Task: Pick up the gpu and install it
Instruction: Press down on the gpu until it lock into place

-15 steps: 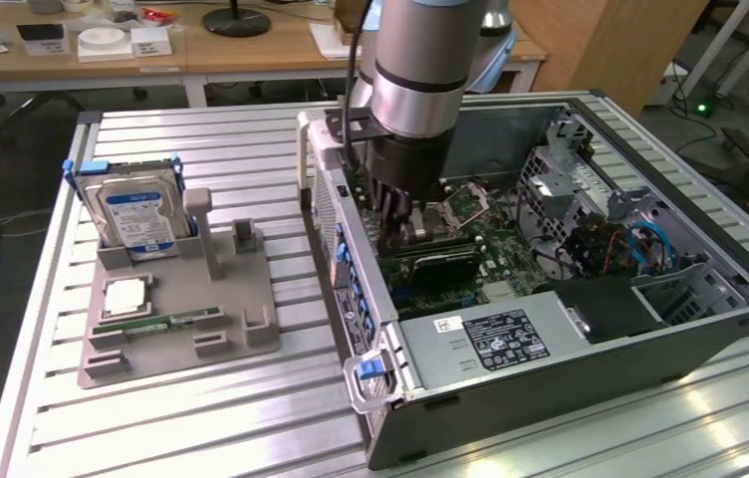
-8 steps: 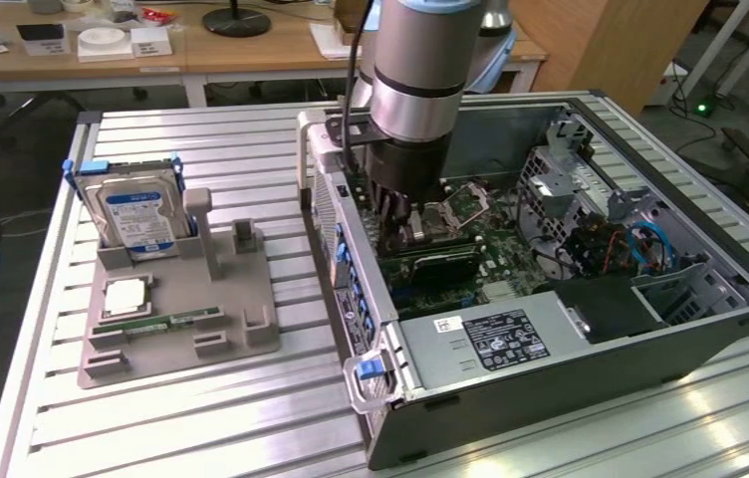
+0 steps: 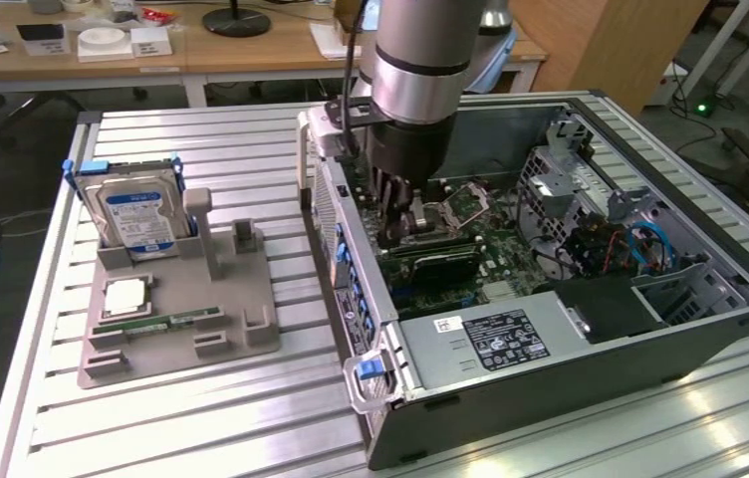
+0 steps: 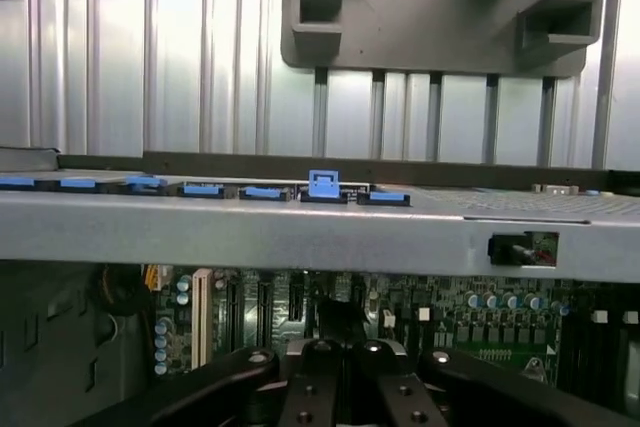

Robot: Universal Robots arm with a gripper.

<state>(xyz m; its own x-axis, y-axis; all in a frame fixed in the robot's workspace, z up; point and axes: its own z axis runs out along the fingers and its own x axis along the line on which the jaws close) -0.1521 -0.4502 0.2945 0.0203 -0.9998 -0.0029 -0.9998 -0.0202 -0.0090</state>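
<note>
**Exterior view: arm down inside the case**

Pressed together, the black gripper [image 3: 398, 204] reaches down into the open grey computer case [image 3: 693, 319], above its green motherboard [image 3: 508, 267]. No expansion card can be made out, so progress is unclear. The grey parts holder [image 3: 235, 334] lacks one.

An open computer case [image 3: 588, 329] lies on the slatted table [image 3: 215, 418], filling the centre and right of the exterior view. Left of it sits a parts holder [image 3: 182, 329] with a hard drive [image 3: 135, 214] standing in its rear slot. The gripper [image 3: 394, 214] reaches down inside the case over the motherboard [image 3: 494, 264].
</note>
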